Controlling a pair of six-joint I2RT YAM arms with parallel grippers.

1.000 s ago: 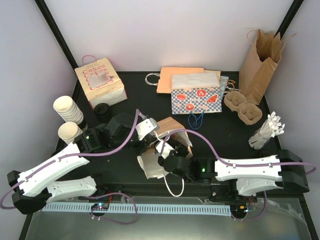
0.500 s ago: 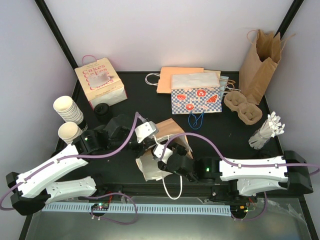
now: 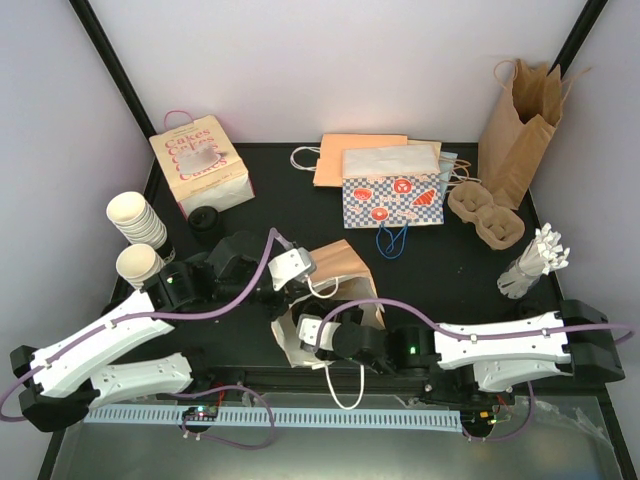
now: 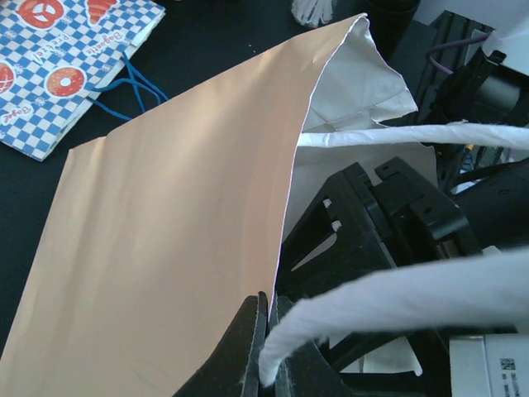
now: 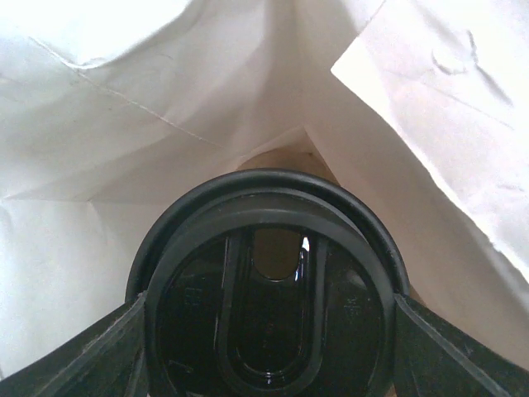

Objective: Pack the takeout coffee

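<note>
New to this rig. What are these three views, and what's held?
Two robot arms, bolted at the near edge of a black table. The overhead picture looks down from behind them: left arm on the left, right arm on the right. The other two come from a camera on each wrist. Left wrist view: its jaws are shut on the rim of a tan paper bag with its mouth open. Right wrist view looks into the bag's white inside, where its jaws grip the takeout coffee; only the black lid shows. Elsewhere on it: a Cakes box, stacked cups, a checkered bag, a cup carrier.
</note>
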